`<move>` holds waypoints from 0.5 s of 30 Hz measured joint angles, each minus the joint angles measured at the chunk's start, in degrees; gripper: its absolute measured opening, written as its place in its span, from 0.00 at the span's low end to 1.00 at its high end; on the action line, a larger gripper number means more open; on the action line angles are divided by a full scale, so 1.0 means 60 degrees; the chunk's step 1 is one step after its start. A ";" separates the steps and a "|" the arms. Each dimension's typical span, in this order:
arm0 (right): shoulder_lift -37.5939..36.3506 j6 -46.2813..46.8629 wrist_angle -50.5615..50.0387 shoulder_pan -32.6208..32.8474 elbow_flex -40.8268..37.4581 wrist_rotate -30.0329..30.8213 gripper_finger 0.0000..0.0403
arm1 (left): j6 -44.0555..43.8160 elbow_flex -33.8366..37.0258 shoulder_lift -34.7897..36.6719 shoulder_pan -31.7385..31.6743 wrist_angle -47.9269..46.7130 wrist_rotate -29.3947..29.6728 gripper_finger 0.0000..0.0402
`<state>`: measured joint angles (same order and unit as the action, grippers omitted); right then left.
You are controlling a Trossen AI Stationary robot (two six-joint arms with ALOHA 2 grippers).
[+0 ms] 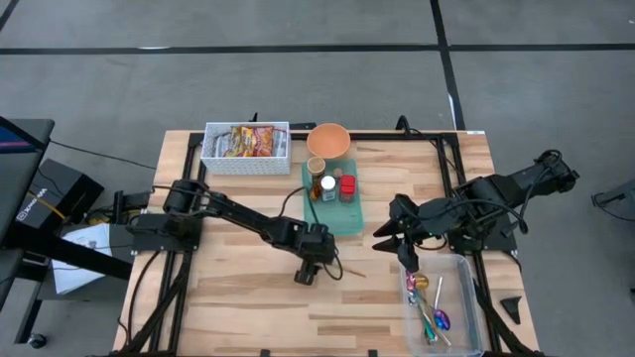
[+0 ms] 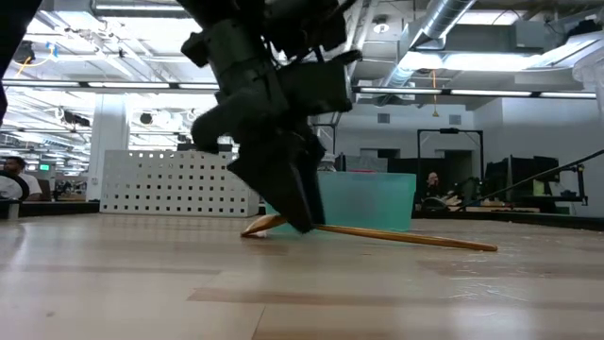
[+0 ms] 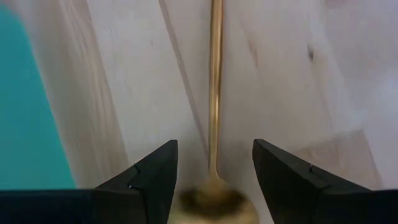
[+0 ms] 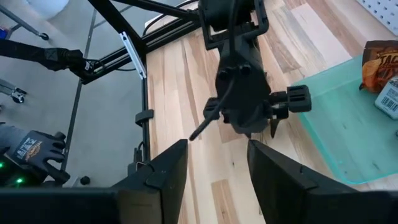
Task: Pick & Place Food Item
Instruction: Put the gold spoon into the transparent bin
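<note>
High view first: I see the pale wooden slatted table (image 1: 248, 307), then the translucent green tray (image 1: 349, 213) with small jars at its middle, and the white perforated basket (image 1: 245, 149) of snack packets behind it. My left gripper (image 1: 310, 270) is down at the tabletop just in front of the tray, over the bowl end of a thin gold-coloured metal spoon (image 1: 349, 269). In the left wrist view its fingers (image 3: 152, 177) stand open on either side of the spoon (image 3: 215, 93), just above the bowl, with nothing gripped. I judge the spoon light, stiff and thin, likely to roll or skid; I would close on the neck where handle meets bowl. My right gripper (image 1: 407, 260) waits with fingers apart, empty, near the clear plastic bin (image 1: 464, 297) of cutlery.
</note>
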<state>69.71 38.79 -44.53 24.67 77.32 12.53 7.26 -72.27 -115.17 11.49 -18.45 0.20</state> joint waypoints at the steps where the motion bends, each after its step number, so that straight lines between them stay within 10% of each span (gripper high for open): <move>1: 0.0000 0.0000 0.0000 0.0000 0.0000 0.0000 0.40 | 0.0009 0.0010 -0.0012 0.0001 -0.0175 -0.0002 0.50; 15: 0.0000 0.0033 0.0011 0.0022 0.0004 0.0000 0.40 | -0.0324 -0.0018 -0.0099 0.0080 -0.0718 -0.0157 0.29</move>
<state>69.71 38.98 -44.47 24.80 77.34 12.53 5.32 -72.38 -115.77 11.97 -22.76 -0.74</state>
